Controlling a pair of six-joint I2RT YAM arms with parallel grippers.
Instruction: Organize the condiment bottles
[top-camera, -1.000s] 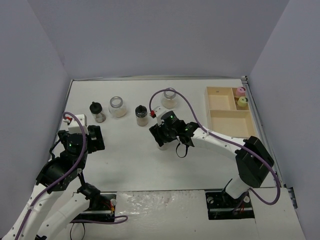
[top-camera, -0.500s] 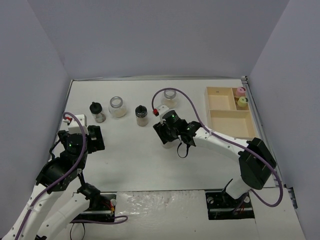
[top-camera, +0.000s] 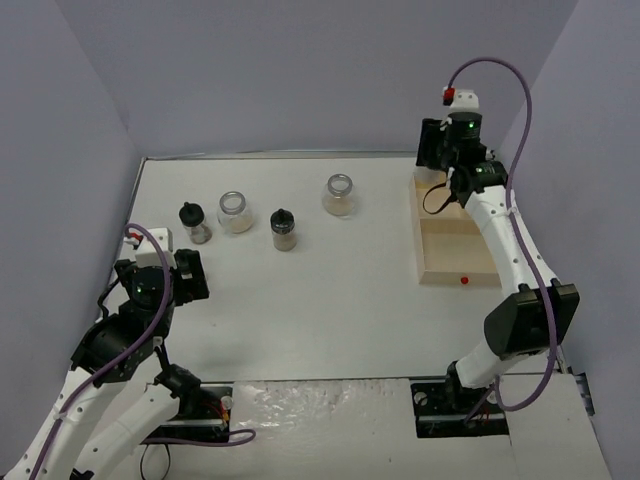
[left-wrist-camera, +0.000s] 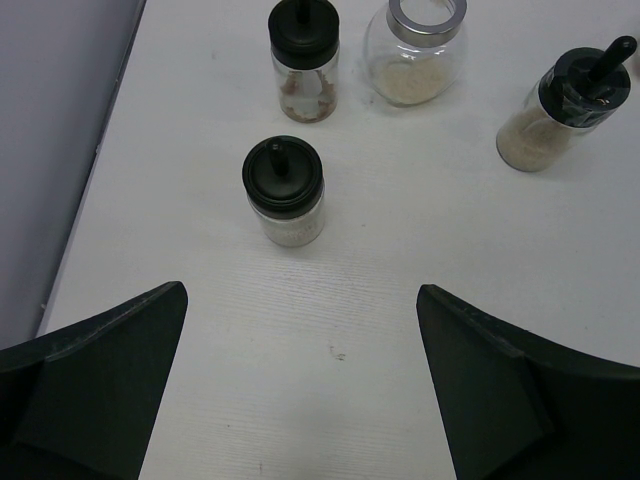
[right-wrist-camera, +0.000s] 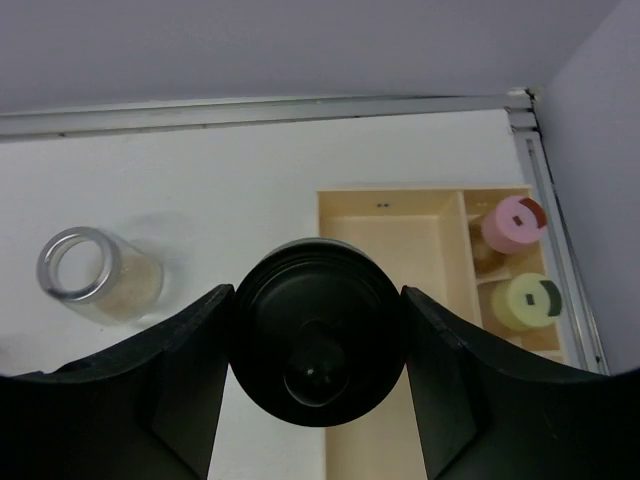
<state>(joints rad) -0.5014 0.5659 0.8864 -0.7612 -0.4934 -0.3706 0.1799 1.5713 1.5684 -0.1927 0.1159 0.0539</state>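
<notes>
Right pincer (right-wrist-camera: 320, 345) is clamped on one black-capped clear jar (right-wrist-camera: 318, 325), held over the far end of the pale wooden compartmented tray (top-camera: 460, 250). Two small compartments of the tray hold one pink-capped jar (right-wrist-camera: 512, 224) and one yellow-capped jar (right-wrist-camera: 527, 300). On the white table (left-wrist-camera: 400, 300), the left pincer (left-wrist-camera: 305, 400) hangs with fingers apart, facing three more black-capped jars (left-wrist-camera: 284, 190). Two wider silver-rimmed jars (top-camera: 235, 212) stand farther back.
</notes>
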